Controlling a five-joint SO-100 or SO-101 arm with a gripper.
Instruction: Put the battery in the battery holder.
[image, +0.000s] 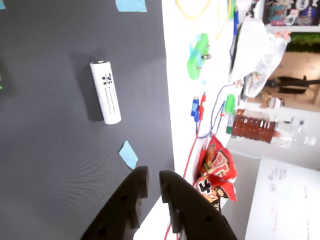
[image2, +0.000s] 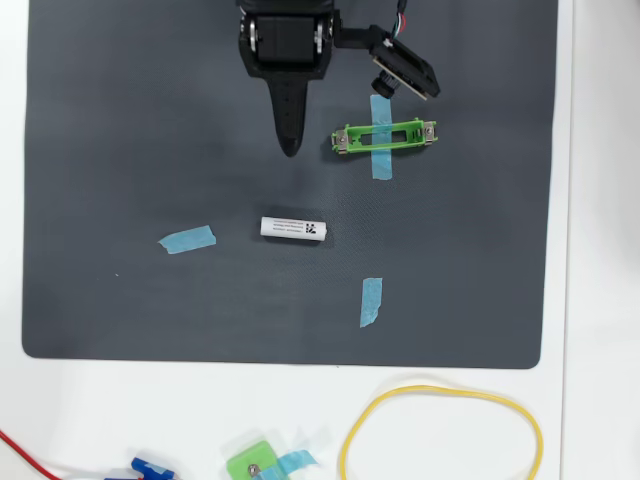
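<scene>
The battery (image2: 292, 228), a small white cell with black print, lies on its side in the middle of the dark mat (image2: 120, 120). In the wrist view it lies above and left of the fingers (image: 105, 92). The narrow green battery holder (image2: 344, 140) is held to the mat by a strip of blue tape, right of my gripper and empty. It does not show clearly in the wrist view. My gripper (image2: 290, 150) is shut and empty, hovering behind the battery. In the wrist view its black fingertips (image: 152, 174) are nearly together.
Blue tape pieces (image2: 187, 239) (image2: 371, 301) lie on the mat. On the white table are a squarish green piece (image2: 253, 465) (image: 198, 56), a yellow loop (image2: 420, 382), red and blue wires (image: 198, 107) and snack packets (image: 217, 170).
</scene>
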